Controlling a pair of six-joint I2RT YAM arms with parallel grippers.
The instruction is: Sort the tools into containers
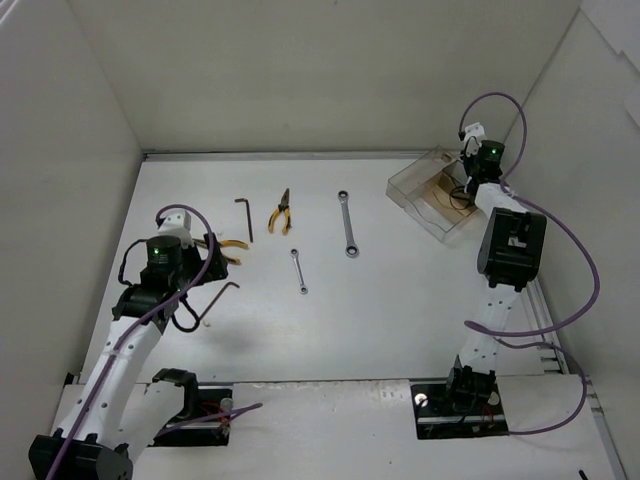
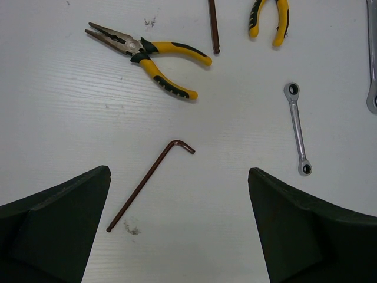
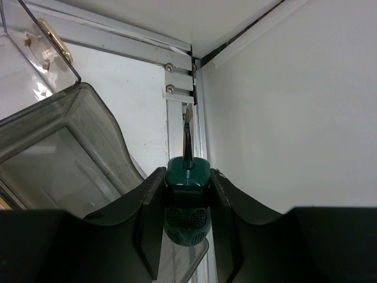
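- From the top camera you see the clear smoky box (image 1: 412, 183) at the far right corner of the table (image 1: 400, 320). The right gripper (image 1: 463, 188) is over the box's right end, and its fingers cannot be made out from here.
- The left gripper (image 1: 198, 275) hangs near the left edge, about halfway back. Just beside it lie yellow-handled pliers (image 1: 232, 245), partly hidden by the arm, and a hex key (image 1: 222, 295).
- Toward the far edge, left to right, lie a second hex key (image 1: 245, 218), second pliers (image 1: 281, 212) and the long wrench (image 1: 348, 225). The small wrench (image 1: 299, 271) lies closer to the near edge. Any marking on the wrenches is too small to read.
- A purple cable (image 1: 585, 270) loops beyond the right edge.
- On the left wrist camera your fingers (image 2: 53, 230) stand wide apart with nothing between them but bare table and the hex key below. The other loose tools lie beyond it.
- On the right wrist camera your fingers (image 3: 150, 218) are clamped on the green handle of the screwdriver (image 3: 187, 177), its shaft pointing at a bolted metal rail (image 3: 179, 106) in the corner. The box sits just beside them on the left, and a white wall (image 3: 294, 118) fills the right.
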